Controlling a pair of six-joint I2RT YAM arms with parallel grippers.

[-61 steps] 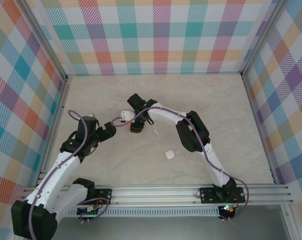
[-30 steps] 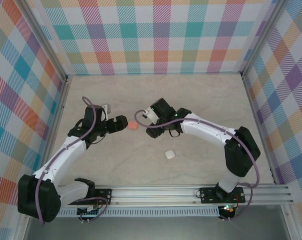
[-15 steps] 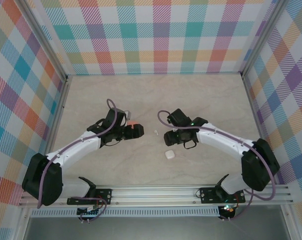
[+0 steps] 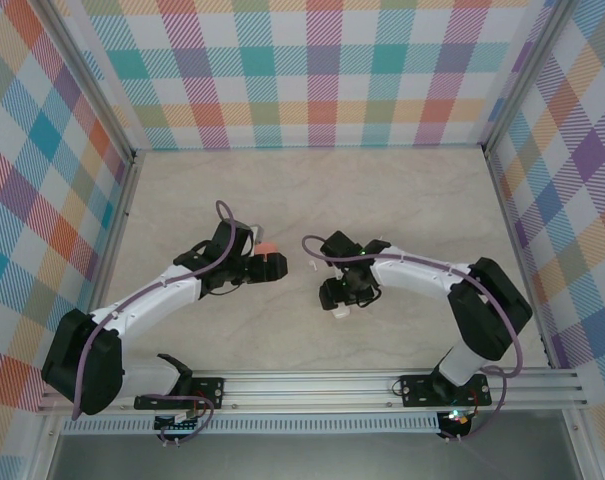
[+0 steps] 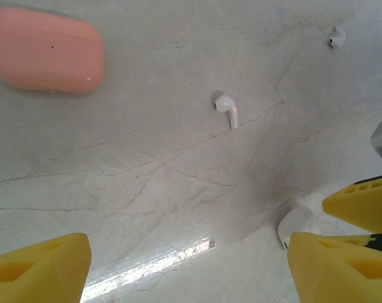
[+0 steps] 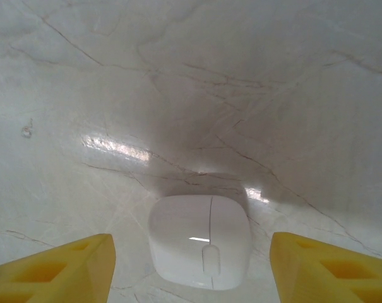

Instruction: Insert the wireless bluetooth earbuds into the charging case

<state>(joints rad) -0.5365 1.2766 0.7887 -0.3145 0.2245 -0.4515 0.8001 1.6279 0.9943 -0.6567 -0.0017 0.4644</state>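
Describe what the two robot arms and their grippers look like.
Both arms have glossy white tubular links joined by bulky black joints. A purple cable loops along the left arm and another along the right arm. The left gripper and right gripper are black-bodied, with blocky bright yellow fingers showing recessed pockets.

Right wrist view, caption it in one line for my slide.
Open right gripper framing a white case on the marbled table.
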